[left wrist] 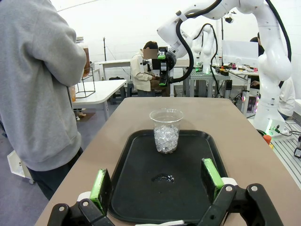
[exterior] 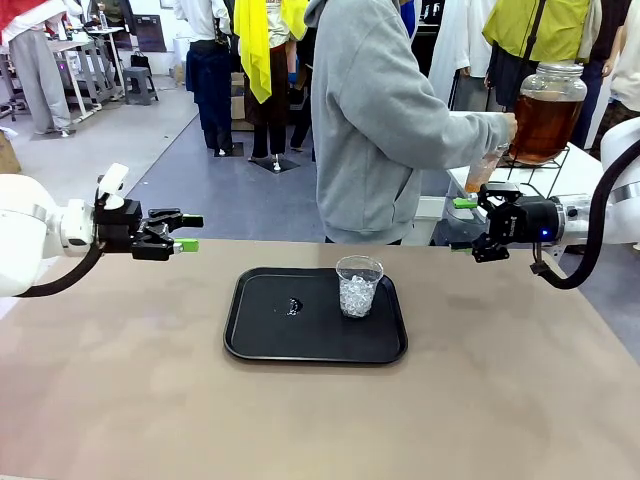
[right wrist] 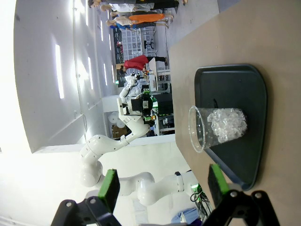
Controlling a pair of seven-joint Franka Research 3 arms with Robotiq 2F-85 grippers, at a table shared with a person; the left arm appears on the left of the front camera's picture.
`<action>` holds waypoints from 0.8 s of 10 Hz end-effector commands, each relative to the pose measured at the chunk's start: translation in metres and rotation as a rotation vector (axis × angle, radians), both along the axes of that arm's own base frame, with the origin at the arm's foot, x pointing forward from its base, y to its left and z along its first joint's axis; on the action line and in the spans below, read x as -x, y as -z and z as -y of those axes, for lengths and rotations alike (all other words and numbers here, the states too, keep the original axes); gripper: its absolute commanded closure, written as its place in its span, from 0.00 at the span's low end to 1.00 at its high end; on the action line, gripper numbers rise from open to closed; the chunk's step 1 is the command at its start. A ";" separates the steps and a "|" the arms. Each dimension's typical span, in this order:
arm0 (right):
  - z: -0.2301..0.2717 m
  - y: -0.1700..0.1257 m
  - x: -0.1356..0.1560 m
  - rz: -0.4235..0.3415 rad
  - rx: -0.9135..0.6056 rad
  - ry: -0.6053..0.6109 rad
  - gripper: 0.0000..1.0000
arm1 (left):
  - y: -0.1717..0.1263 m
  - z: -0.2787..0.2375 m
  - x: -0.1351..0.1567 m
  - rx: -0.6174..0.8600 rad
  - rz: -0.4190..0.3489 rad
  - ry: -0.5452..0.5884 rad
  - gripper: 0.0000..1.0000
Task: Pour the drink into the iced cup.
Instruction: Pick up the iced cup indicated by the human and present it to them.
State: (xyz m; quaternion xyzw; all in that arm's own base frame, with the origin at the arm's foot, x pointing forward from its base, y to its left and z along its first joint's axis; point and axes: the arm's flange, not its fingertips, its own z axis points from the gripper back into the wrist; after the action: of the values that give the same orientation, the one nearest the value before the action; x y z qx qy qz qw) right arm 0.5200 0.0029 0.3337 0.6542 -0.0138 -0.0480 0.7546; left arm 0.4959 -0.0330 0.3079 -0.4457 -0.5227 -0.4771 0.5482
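Note:
The iced cup [exterior: 358, 285], clear plastic and partly filled with ice, stands upright on the right half of a black tray [exterior: 260, 340]. The amber drink fills a big glass jar [exterior: 545, 110] on a side table at the far right. There the person's hand holds a small clear cup [exterior: 481, 172] of it under the jar. My left gripper [exterior: 185, 232] hovers open, left of the tray; my right gripper [exterior: 468, 225] hovers open, right of it. In the left wrist view the iced cup [left wrist: 166, 132] stands beyond the open gripper [left wrist: 155, 181]. The right wrist view, rolled sideways, has the iced cup [right wrist: 218, 127] beyond the open gripper [right wrist: 163, 186].
A person in a grey hoodie [exterior: 380, 120] stands at the table's far edge, turned toward the jar. A small wet spot [exterior: 292, 306] lies on the tray left of the iced cup. Bare tan tabletop [exterior: 130, 380] surrounds the tray.

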 end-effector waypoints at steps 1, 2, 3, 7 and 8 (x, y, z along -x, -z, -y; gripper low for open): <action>0.000 -0.001 0.000 0.003 -0.001 0.001 0.00 | -0.002 0.002 -0.001 0.005 0.004 -0.008 0.00; 0.000 -0.001 0.000 0.003 -0.001 0.001 0.00 | -0.002 0.002 -0.001 0.005 0.004 -0.008 0.00; 0.000 -0.001 0.000 0.003 -0.001 0.001 0.00 | -0.002 0.002 -0.001 0.005 0.004 -0.008 0.00; 0.000 -0.001 0.000 0.003 -0.001 0.001 0.00 | -0.002 0.002 -0.001 0.005 0.004 -0.008 0.00; 0.000 -0.001 0.000 0.003 -0.001 0.001 0.00 | -0.002 0.002 -0.001 0.005 0.004 -0.008 0.00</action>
State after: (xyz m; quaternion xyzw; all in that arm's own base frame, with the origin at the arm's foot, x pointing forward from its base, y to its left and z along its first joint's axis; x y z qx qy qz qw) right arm 0.5200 0.0029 0.3337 0.6542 -0.0138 -0.0480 0.7546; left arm 0.4959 -0.0330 0.3079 -0.4457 -0.5227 -0.4771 0.5482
